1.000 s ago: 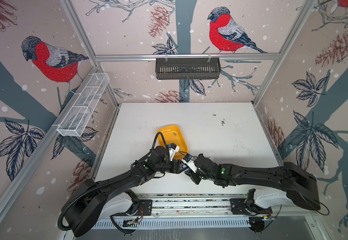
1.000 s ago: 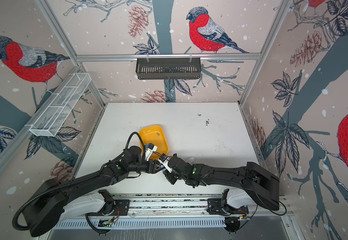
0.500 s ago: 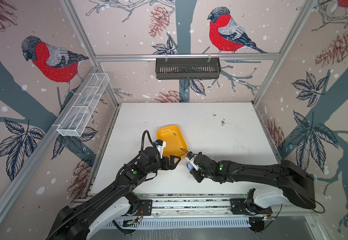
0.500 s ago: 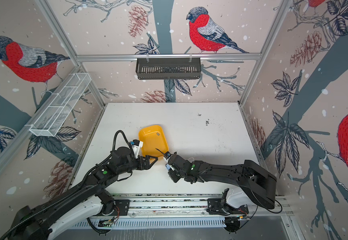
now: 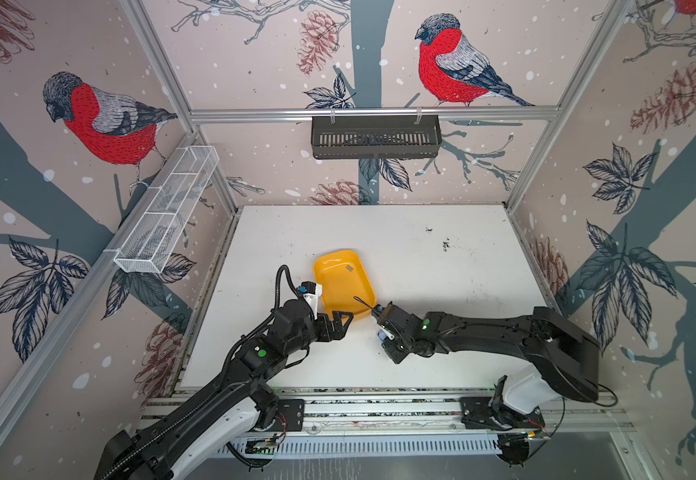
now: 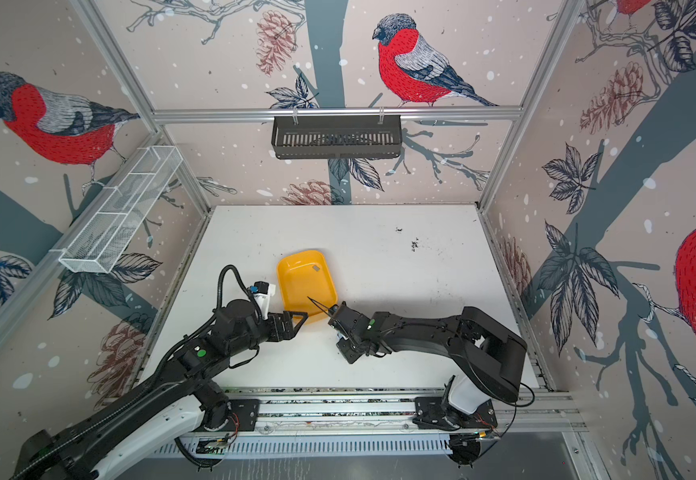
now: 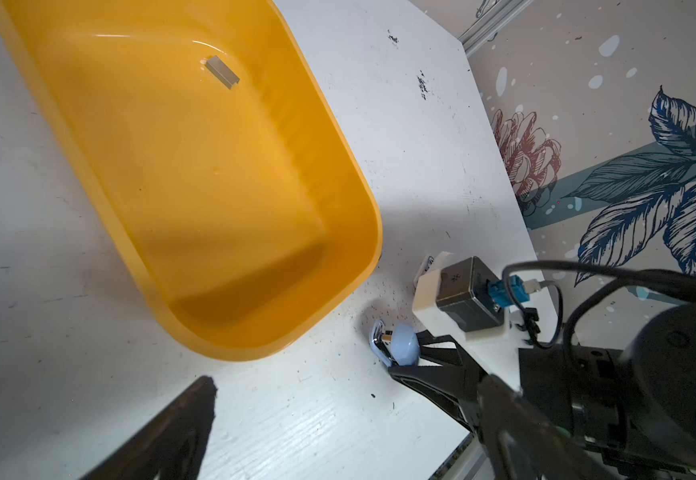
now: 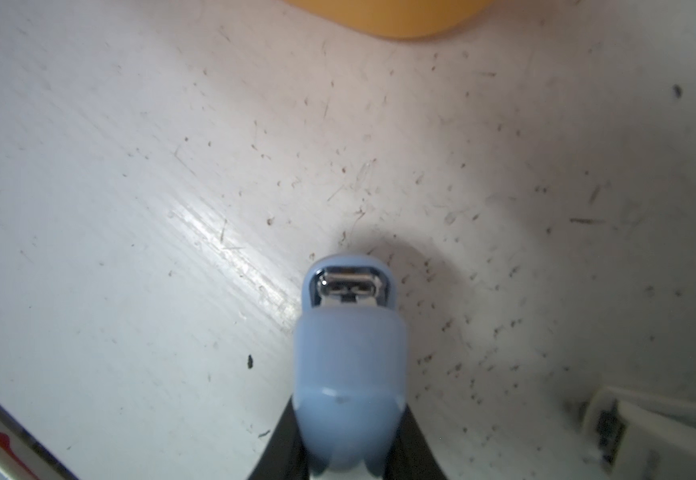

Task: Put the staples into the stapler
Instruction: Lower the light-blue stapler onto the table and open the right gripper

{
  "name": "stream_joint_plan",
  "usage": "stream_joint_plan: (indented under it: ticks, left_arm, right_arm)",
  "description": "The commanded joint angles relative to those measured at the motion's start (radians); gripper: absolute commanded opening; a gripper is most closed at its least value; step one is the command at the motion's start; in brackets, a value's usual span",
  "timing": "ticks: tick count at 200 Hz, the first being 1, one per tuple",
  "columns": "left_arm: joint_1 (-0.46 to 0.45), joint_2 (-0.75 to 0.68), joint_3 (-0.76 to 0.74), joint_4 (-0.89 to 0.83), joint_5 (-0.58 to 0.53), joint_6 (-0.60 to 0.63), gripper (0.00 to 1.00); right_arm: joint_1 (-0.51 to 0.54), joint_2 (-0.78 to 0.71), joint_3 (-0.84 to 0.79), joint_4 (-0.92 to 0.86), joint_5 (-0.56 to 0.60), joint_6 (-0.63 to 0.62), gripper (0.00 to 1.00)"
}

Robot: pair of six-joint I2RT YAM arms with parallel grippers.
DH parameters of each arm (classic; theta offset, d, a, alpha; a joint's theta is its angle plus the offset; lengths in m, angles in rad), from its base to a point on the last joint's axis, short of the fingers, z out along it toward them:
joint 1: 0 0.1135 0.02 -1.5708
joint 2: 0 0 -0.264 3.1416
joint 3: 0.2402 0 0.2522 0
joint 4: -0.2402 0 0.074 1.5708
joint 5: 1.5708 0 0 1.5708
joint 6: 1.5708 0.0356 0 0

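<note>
My right gripper (image 7: 410, 353) clamps the blue stapler (image 7: 398, 343), just beside the yellow tray (image 7: 373, 216). My left gripper (image 5: 343, 324) gapes empty; the staples (image 7: 223, 73) lie well ahead of it, in the tray's far corner. Nothing loaded that I see: pickup, insertion left.

Yellow tray (image 5: 338, 291), white table (image 5: 441, 291), black wall basket (image 5: 375, 139), mesh rack (image 5: 167, 212)

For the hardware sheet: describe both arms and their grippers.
The left arm and right arm are black and white at the base, each with a green dot. A black cable runs outside the left arm. A white-mounted camera with a blue plug sits at each wrist. The left gripper and right gripper are black, with triangular cut-out fingers.
</note>
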Motion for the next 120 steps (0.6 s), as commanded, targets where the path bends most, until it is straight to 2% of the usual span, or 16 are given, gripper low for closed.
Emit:
stream_joint_plan:
  ticks: [1, 120]
  left_arm:
    - [0.002, -0.004, 0.002, -0.009, 0.001, 0.005, 0.98]
    - [0.002, 0.002, 0.001, -0.001, 0.004, 0.011, 0.98]
  right_arm:
    - [-0.003, 0.021, 0.015, -0.046, 0.005, -0.007, 0.14]
    - [-0.007, 0.063, 0.068, -0.079, 0.008, -0.027, 0.29]
